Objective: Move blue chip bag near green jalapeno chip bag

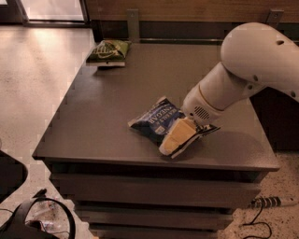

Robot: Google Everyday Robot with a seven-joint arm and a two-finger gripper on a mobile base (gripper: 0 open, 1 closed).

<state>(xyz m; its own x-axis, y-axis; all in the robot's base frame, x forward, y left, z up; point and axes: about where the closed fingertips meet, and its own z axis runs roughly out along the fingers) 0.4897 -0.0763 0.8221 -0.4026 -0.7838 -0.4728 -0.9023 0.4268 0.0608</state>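
The blue chip bag [156,120] lies crinkled on the dark table [107,102], near the front edge at the middle. The green jalapeno chip bag [108,50] lies flat at the table's far left corner, well apart from the blue bag. My gripper [177,138], with pale yellow fingers, is at the blue bag's right end and covers that end. The white arm [252,65] reaches in from the upper right.
A dark cabinet side [280,116] stands to the right of the table. A wooden wall panel [187,9] runs along the back. A black object with cables [32,219] lies on the floor at the lower left, and a cable [266,205] at the lower right.
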